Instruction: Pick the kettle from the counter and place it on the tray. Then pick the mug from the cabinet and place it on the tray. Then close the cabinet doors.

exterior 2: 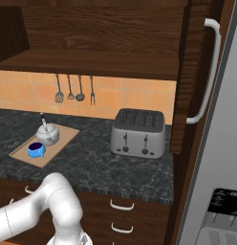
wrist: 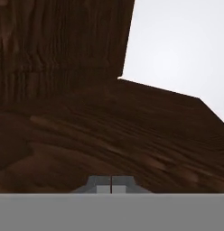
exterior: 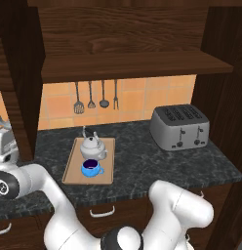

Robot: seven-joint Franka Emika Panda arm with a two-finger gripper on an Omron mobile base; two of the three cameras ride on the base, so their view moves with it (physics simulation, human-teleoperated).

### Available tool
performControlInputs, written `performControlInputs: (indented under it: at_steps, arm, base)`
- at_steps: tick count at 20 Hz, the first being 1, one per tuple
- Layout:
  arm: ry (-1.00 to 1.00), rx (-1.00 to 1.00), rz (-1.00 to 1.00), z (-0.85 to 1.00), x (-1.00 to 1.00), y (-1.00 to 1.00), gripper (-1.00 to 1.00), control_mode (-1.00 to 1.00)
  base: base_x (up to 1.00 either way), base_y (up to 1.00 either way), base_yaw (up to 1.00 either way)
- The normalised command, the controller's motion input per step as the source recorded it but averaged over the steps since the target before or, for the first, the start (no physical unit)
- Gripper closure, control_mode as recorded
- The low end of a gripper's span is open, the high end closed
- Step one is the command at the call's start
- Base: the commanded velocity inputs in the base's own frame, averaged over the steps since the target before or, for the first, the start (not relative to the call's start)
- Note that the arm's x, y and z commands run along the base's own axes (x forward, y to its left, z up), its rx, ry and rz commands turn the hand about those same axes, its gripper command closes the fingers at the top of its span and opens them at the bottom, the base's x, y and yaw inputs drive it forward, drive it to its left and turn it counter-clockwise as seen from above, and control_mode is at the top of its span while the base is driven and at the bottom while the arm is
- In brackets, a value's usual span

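Dark brown wood of the cabinet (wrist: pixel 64 54) lies directly ahead of the gripper (wrist: pixel 111 184), whose two fingertips are pressed together with nothing between them. The kettle (exterior: pixel 92 146) and blue mug (exterior: pixel 91 168) both rest on the light-wood tray (exterior: pixel 74 166), the mug just in front of the kettle, on the dark marbled counter (exterior: pixel 142 161). A silver toaster (exterior: pixel 180 127) stands well apart, to the tray's right.

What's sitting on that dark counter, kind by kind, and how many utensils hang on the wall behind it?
Kettle: 1
Mug: 1
Tray: 1
Toaster: 1
Hanging utensils: 4
Total: 8
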Motion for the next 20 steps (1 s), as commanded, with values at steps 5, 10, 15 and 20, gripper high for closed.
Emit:
performControlInputs:
  at_steps: [5, 10, 15, 20]
  arm:
    - [-0.20, 0.11, 0.00, 0.01, 0.00, -0.31, 1.00, -1.00]
    - [-0.13, 0.14, 0.00, 0.22, -0.13, -0.67, 1.00, -1.00]
    - [-0.04, 0.15, 0.00, 0.20, -0.20, -0.78, 1.00, -1.00]
    - [0.02, 0.13, 0.02, 0.16, -0.32, -0.90, 1.00, -1.00]
  base:
    - [0.00, 0.00, 0.00]
    - [0.00, 0.00, 0.00]
    - [0.00, 0.00, 0.00]
    - [0.00, 0.00, 0.00]
